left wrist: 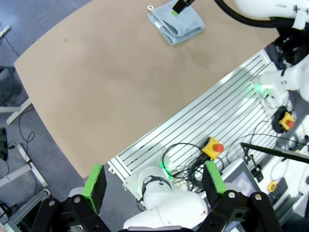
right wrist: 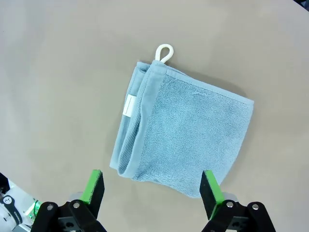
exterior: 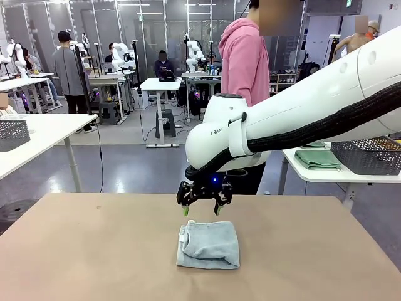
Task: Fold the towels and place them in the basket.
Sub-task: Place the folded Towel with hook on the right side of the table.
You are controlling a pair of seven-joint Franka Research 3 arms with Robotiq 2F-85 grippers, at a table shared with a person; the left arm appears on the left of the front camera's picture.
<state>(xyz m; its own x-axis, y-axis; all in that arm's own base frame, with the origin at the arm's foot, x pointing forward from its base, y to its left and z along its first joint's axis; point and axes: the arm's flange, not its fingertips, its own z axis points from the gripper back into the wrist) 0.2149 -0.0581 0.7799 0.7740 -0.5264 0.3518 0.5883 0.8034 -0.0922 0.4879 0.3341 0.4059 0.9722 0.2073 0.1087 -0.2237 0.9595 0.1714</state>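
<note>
One towel (exterior: 210, 244) lies folded on the brown surface (exterior: 94, 251), about midway between left and right and well in from the near edge. It is a light grey-blue, roughly square packet. Its stacked edges face left, where a small white label (exterior: 182, 239) shows, and a white hanging loop (right wrist: 164, 51) sticks out at the far left corner.

The right arm reaches in from the right, and its right pincer (exterior: 201, 211) points down above the towel, with a clear gap between the green pads and the cloth. The jaws are spread wide and released, with nothing between them. In the right wrist view the towel lies in the middle (right wrist: 183, 140), with the fingers at the bottom of the picture and the label (right wrist: 128, 105) on the folded side.

The left pincer (left wrist: 153, 182) is also released, its jaws wide apart and empty. It hangs high over the robot's own mounting rails, off the near edge of the surface (left wrist: 120, 82) and well apart from the towel (left wrist: 177, 21). A yellow box with a red button (left wrist: 213, 147) sits among cables on the rails below it.

A person in a pink hoodie (exterior: 244, 63) stands at the far side of the surface, behind the right arm.
</note>
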